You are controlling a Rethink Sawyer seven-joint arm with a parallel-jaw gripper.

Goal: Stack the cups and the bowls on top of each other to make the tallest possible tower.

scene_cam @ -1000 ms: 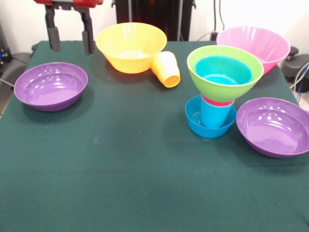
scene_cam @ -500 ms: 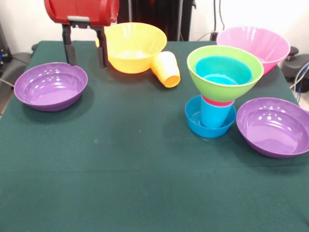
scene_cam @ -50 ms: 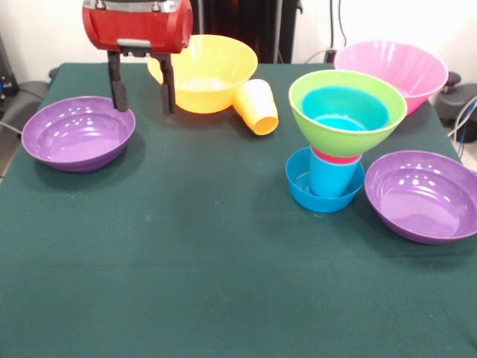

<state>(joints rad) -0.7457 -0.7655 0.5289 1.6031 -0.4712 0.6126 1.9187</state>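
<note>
The tower (scene_cam @ -50 ms: 339,142) stands right of centre: a small blue bowl (scene_cam @ -50 ms: 302,186) at the bottom, a blue cup (scene_cam @ -50 ms: 332,179) in it, a red cup rim (scene_cam @ -50 ms: 335,156), then the lime green bowl (scene_cam @ -50 ms: 347,112) with a blue bowl (scene_cam @ -50 ms: 344,108) nested inside. A yellow-orange cup (scene_cam @ -50 ms: 256,106) lies on its side against the large orange-yellow bowl (scene_cam @ -50 ms: 203,72). My gripper (scene_cam @ -50 ms: 141,97) hangs open between that bowl and the left purple bowl (scene_cam @ -50 ms: 78,133), at the purple bowl's far right rim, holding nothing.
A second purple bowl (scene_cam @ -50 ms: 423,195) sits at the right edge, beside the tower. The large pink bowl (scene_cam @ -50 ms: 391,71) stands at the back right. Green cloth (scene_cam @ -50 ms: 194,253) covers the table.
My gripper has come down and shifted right, from the back left corner to between the purple and orange-yellow bowls. The bowls and cups have not moved.
</note>
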